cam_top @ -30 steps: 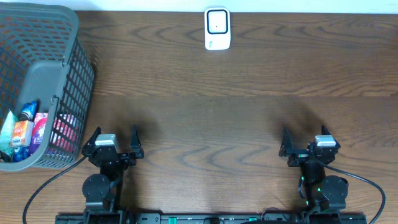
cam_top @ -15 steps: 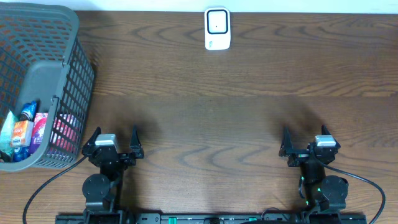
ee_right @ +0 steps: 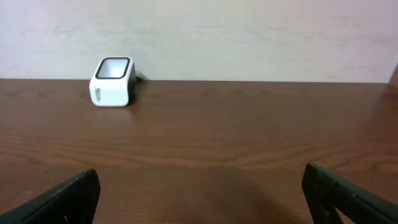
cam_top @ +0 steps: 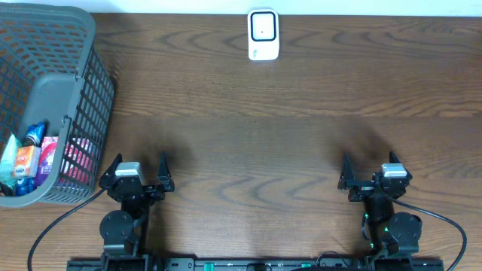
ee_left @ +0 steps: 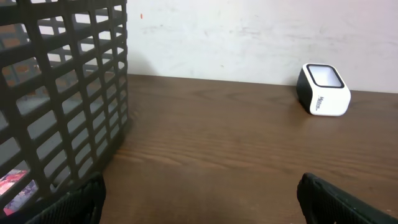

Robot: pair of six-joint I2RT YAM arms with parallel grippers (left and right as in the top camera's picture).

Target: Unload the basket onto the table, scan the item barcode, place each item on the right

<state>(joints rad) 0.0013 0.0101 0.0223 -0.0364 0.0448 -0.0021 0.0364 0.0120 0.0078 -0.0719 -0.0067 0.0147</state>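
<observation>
Nothing has moved since a second ago: both arms are parked exactly as they were, and the goods are untouched. Our left pincer (cam_top: 140,159) sits just right of the basket (cam_top: 94,90), by its near corner, jaws spread wide and holding nothing. Our right pincer (cam_top: 368,158) is far to the right of the basket, likewise spread and empty.

The items (cam_top: 38,158) to be scanned lie in the near end of the basket, a jumble of small packets behind its mesh wall. From the left pincer they lie to the left, across that wall. A pink box (cam_top: 50,154) among them seems to stand on end, though we cannot be sure of its long axis through the grid. We judge the left arm plainly the nearer, and it would have to rise over the rim and come down from above.

The scanner (cam_top: 263,35) stands well to the right of the basket at the far edge of the counter (cam_top: 263,128), window up.
</observation>
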